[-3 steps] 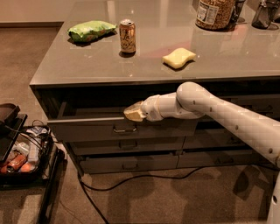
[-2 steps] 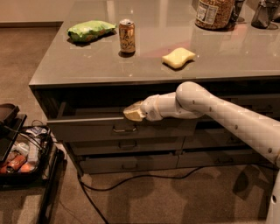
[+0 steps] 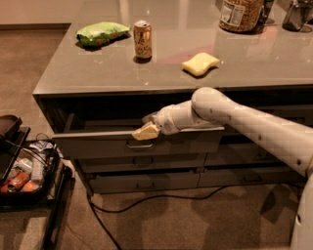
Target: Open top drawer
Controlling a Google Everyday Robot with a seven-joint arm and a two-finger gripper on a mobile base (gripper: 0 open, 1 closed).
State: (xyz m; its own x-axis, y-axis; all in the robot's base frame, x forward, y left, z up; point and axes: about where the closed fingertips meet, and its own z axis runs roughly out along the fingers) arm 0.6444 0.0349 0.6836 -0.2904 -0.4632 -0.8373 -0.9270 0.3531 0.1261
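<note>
Scarcely anything has moved since the earlier frame: the end effector (image 3: 145, 131) sits a shade lower and the top drawer (image 3: 98, 145) has come out a little with it; nearest, a black cable (image 3: 146, 200) trails over the floor, and a dark crate (image 3: 49, 168) at the left holds a jumble of small items too blurred to name; two shallower drawer fronts (image 3: 142, 180) beneath are flush and closed; the top drawer stands partly pulled out below the counter (image 3: 88, 73), its inside dark, contents unseen; the end effector rests on the front's upper lip just above the pull handle (image 3: 139, 144), probably hooked there to drag it outward, with the gripper wide open; farther back on the counter lie a yellow sponge (image 3: 200, 64), an upright can (image 3: 143, 39), a green bag (image 3: 101, 33) and a jar (image 3: 239, 13).
</note>
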